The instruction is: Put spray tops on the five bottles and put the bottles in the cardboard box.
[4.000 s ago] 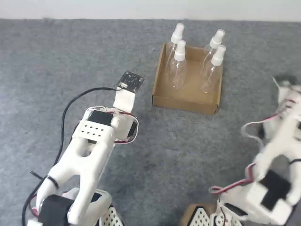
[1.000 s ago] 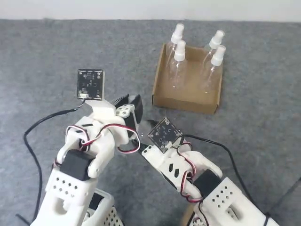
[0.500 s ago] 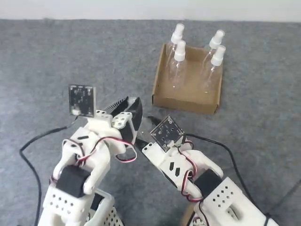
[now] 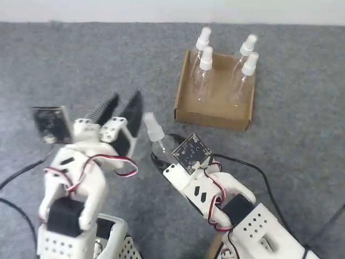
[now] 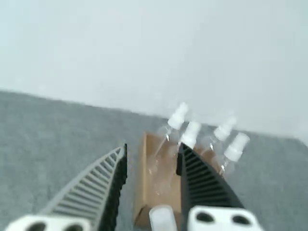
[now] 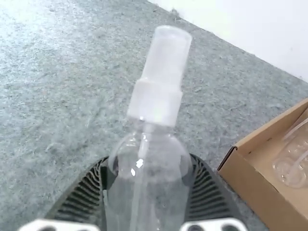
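Right tool (image 4: 160, 152): pinched on the clear body of the fifth bottle, one jaw on each side, near the middle of the desk.
Fifth bottle (image 6: 149, 163): held neck-up in that tool and leaning a little. It could not be told whether its base touched the desk.
Spray top (image 6: 161, 72): white, and sat on the fifth bottle's neck. How tightly it was seated could not be judged.
Left tool (image 4: 126, 97): jaws spread and holding nothing. It was raised just beside the spray top, apart from it, on the side away from the box.
Cardboard box (image 4: 211, 118): open-topped, toward the far edge of the desk and beyond the held bottle.
Boxed bottles (image 4: 204, 75): four stood upright in two pairs along the box's left and right sides. Each wore a white spray top.
Desk (image 4: 64, 59): grey and carpet-like.
Done so far: four of the five bottles looked finished, capped and boxed. The fifth appeared to have its top on.
Left to do: most likely only carrying the fifth bottle to the box and setting it down in the bare floor between the two pairs, then letting go.
Progress: judged to be in the last step.
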Controlling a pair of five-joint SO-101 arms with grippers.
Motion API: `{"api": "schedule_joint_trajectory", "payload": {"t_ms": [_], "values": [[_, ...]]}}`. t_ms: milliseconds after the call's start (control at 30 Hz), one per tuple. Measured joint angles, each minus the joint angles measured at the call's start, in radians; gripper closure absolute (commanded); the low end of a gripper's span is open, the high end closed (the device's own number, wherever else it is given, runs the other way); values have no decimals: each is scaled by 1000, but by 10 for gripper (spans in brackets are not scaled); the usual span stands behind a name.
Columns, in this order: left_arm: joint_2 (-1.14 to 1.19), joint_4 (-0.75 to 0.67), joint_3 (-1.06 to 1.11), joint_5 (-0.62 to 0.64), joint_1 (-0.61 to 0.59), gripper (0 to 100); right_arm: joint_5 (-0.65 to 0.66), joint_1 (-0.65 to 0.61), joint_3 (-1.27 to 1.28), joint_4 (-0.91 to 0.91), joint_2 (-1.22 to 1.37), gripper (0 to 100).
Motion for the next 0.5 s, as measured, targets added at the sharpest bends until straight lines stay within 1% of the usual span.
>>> {"api": "schedule_joint_trajectory", "payload": {"t_ms": [67,167,267,400,500], "values": [[-3,0,-23,-31,-9,874,0,0,0,0,0,992],[9,0,-35,-44,-21,874,0,0,0,0,0,992],[92,-12,-40,-78,-21,874,0,0,0,0,0,992],[227,-14,-40,-91,-20,874,0,0,0,0,0,992],[265,-14,-40,-110,-20,874,0,0,0,0,0,992]]}}
